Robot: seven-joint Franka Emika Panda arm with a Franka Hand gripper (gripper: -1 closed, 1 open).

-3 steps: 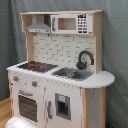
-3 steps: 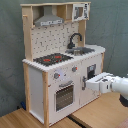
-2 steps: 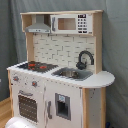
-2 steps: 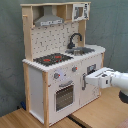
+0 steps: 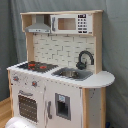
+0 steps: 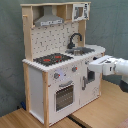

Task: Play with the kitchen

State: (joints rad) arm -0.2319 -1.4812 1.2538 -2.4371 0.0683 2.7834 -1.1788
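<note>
Beside kitchen [image 6: 60, 70], pincer [image 6: 91, 66] moved up

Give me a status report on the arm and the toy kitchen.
Gripper at the kitchen front, beside the right-hand cabinet door; fingers open. Oven door shut. Nothing in the way.

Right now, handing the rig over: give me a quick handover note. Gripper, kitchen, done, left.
Gripper: in the second exterior view it hangs in front of the kitchen's lower right door, just under the counter edge. Fingers open. In the first exterior view only a white part of the arm shows, at the bottom left corner.
Kitchen: upright. Oven door, lower right door and microwave all look closed. Faucet stands over the sink; the stovetop is bare.
Done: nothing visibly opened or moved.
Left: all the play; the nearest target looks like the lower right door.
</note>
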